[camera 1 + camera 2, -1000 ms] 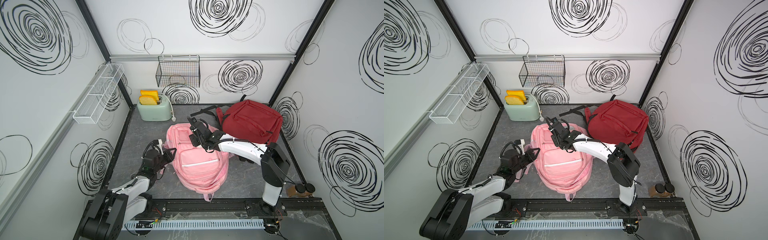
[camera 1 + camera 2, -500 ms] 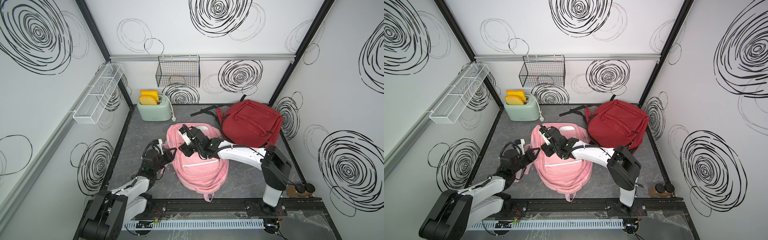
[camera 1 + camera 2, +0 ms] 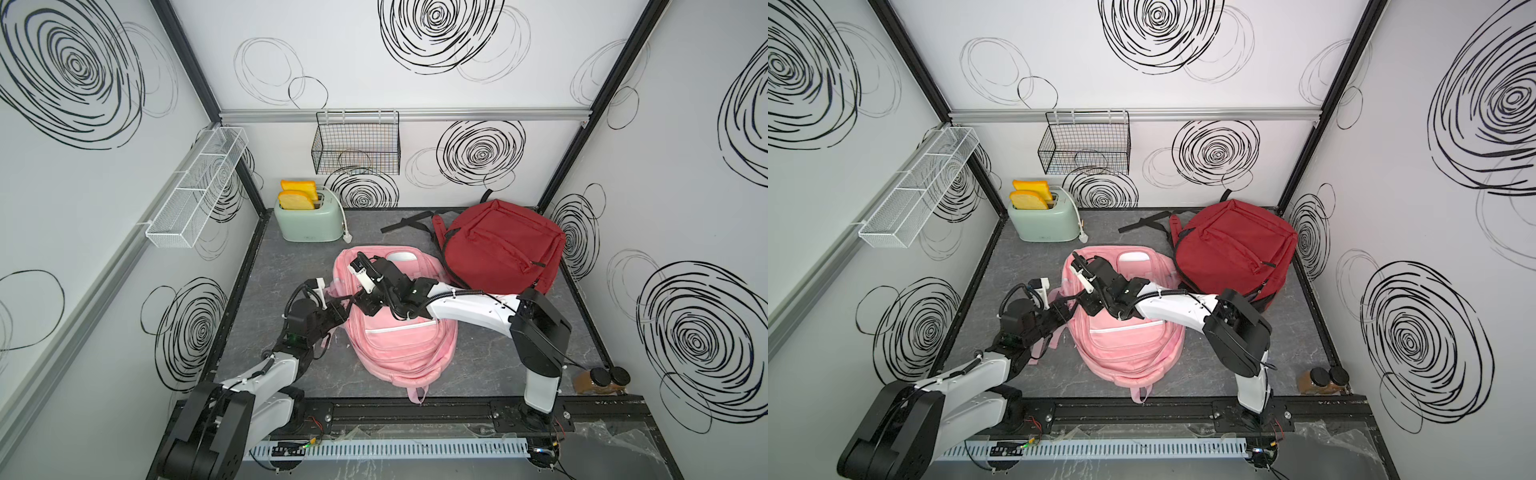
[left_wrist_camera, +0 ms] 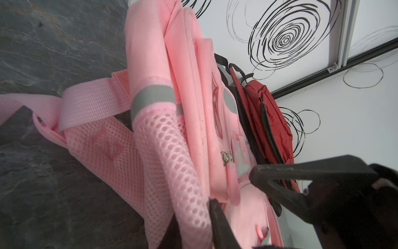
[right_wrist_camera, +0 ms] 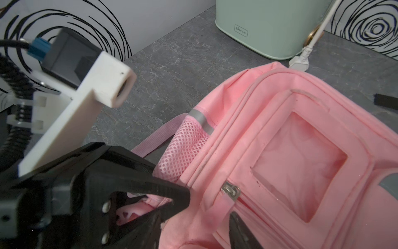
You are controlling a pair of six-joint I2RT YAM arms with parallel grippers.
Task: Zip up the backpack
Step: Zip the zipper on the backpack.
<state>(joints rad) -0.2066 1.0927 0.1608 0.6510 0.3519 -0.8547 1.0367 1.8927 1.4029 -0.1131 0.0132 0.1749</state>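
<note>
Jaws: left gripper (image 3: 343,311) clamps the pink backpack (image 3: 403,349) side; right gripper (image 3: 362,305), apart, should close squarely on the zipper pull (image 5: 226,204).

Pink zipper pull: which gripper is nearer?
Right. The right gripper has a fingertip just beside the zipper pull; the left gripper is clamped on the pink backpack by its mesh pocket, slightly farther off.

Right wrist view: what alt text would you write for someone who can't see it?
A pink backpack lies on grey floor, its zip pull between black tool fingers. A white camera mount juts in beside them, and a green toaster stands behind.
</note>
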